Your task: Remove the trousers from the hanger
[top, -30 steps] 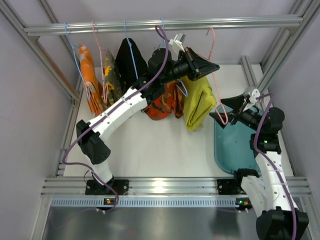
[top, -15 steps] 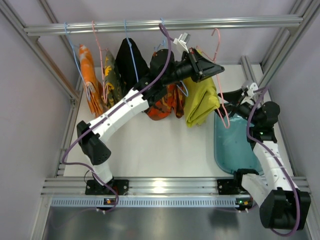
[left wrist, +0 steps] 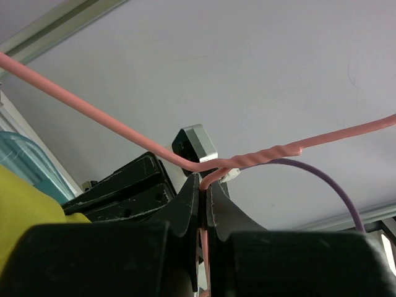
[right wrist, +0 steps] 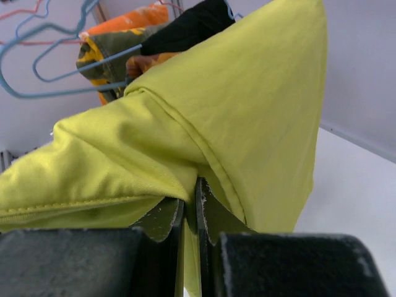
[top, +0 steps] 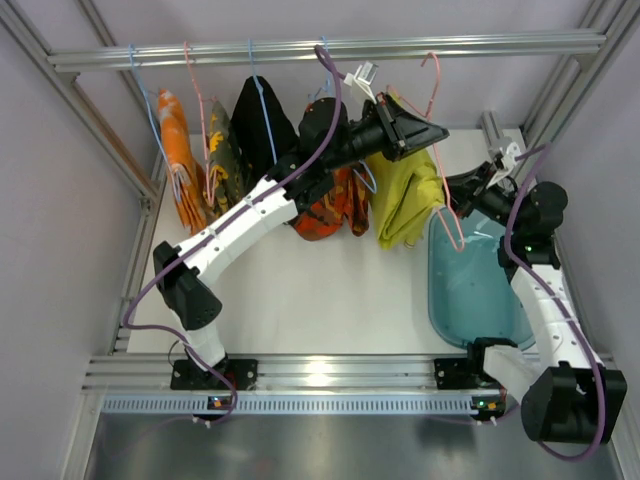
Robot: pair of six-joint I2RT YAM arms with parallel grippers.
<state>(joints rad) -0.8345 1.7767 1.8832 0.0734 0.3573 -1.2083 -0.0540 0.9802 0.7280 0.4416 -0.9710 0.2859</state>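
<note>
Top external view: the left arm stretches toward the back rail (top: 330, 48), its left gripper (top: 428, 132) clamped on the neck of a pink wire hanger (top: 438, 88). The yellow trousers (top: 405, 200) hang from that hanger, just beside an orange patterned garment (top: 325, 212) and at the edge of a teal bin (top: 470, 290). The right gripper (top: 455, 195) meets the trousers' right side above the bin. Three more garments hang further left on the rail

Left wrist view: the fingers are pressed together on the pink wire just under its twisted neck; a corner of yellow cloth shows at lower left

Right wrist view: the fingers are pinched tight on a fold of the yellow trousers, which fill most of the view; a blue hanger (right wrist: 55, 59) shows behind them
</note>
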